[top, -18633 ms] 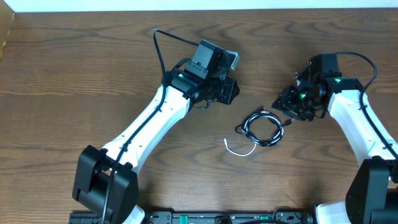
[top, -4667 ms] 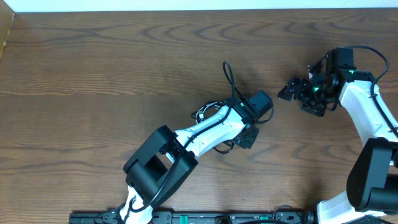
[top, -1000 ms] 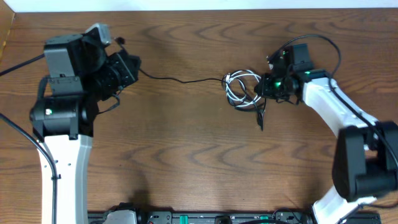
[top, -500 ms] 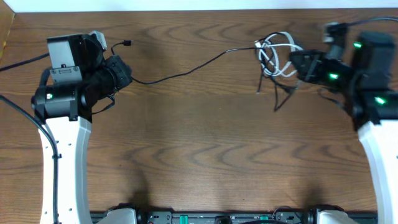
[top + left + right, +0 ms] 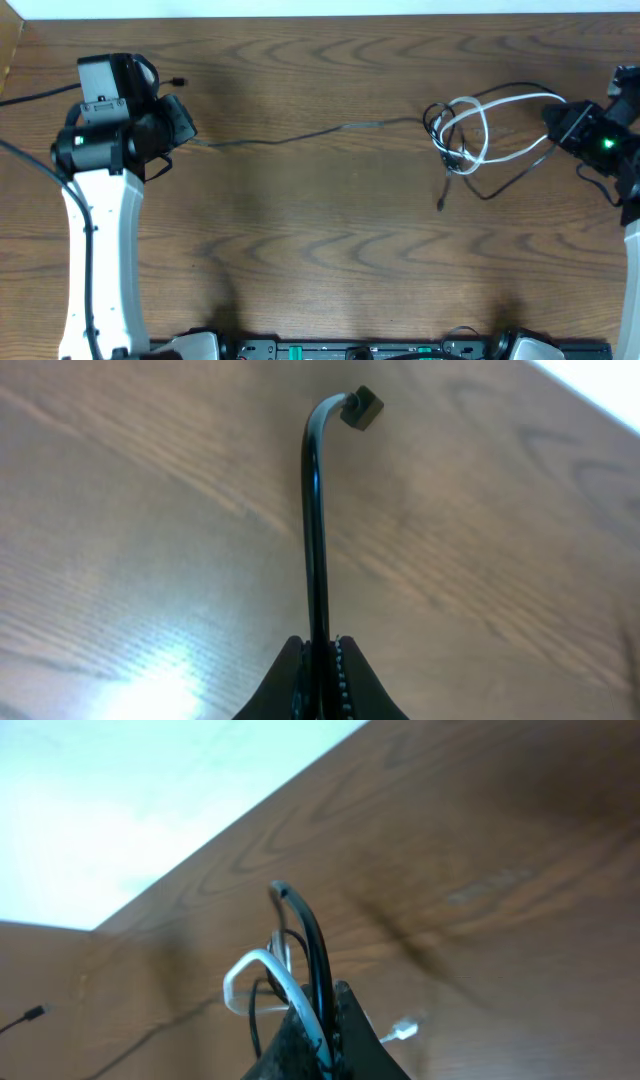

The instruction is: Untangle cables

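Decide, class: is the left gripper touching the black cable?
Touching. The left wrist view shows the black cable pinched in the shut left gripper, with its plug end sticking out beyond the tips.

**Left arm** [image 5: 95, 230]: white tubular link. Black joint housing [image 5: 120, 145] directly behind the left pincer [image 5: 183, 128], carrying the left green light [image 5: 74, 141]. Grey box camera [image 5: 104, 76] mounted just above the pincer. Thick black wire [image 5: 30, 95] running off behind it.

**Left fingers** [image 5: 285, 685]: black, wedge-shaped, with fine ribbing on the inner edge.

**Right arm** [image 5: 632, 280]: white link. Black housing behind the right pincer [image 5: 556, 120], carrying the right green light [image 5: 606, 144].

**Right fingers** [image 5: 360, 1050]: black, tapered.
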Tool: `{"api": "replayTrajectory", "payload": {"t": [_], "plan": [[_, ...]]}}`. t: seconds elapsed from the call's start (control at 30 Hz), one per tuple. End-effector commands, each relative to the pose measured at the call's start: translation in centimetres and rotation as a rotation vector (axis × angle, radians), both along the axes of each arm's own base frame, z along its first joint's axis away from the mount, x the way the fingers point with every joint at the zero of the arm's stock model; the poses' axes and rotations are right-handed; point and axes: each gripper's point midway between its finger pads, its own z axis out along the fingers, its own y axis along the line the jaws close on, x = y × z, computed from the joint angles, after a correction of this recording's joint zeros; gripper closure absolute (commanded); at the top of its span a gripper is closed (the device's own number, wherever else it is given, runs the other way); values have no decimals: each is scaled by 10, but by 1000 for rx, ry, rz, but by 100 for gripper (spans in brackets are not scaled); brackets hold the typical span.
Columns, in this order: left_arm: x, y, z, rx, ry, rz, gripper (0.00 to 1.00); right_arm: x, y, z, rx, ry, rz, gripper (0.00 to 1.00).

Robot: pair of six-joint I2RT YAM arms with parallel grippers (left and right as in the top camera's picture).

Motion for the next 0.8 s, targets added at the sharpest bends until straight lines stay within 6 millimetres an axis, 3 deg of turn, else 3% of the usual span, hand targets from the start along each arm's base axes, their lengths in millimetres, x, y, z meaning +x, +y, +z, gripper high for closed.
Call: {"api": "replayTrajectory", "payload": {"t": [0.0, 0.1, 0.13, 0.3, 0.53, 0.63, 0.77], "plan": [[0, 5, -24, 12, 76, -25, 93, 0, -9, -6, -51, 13, 15, 99], [2, 3, -34, 3, 109, -40, 92, 0, 5, -16, -15, 41, 92, 99], [4, -5, -38, -16, 116, -72, 92, 2, 23, -17, 25, 23, 196, 99], [9, -40, -42, -117, 109, -215, 91, 5, 79, -15, 90, -16, 408, 99], [10, -103, -31, -283, 50, -463, 53, 3, 156, 19, 83, -125, 607, 99], [11, -130, -20, -330, -15, -593, 41, 2, 169, 44, 85, -170, 635, 99], [11, -164, -2, -391, -114, -764, 35, 0, 172, 72, 110, -193, 622, 99]]}}
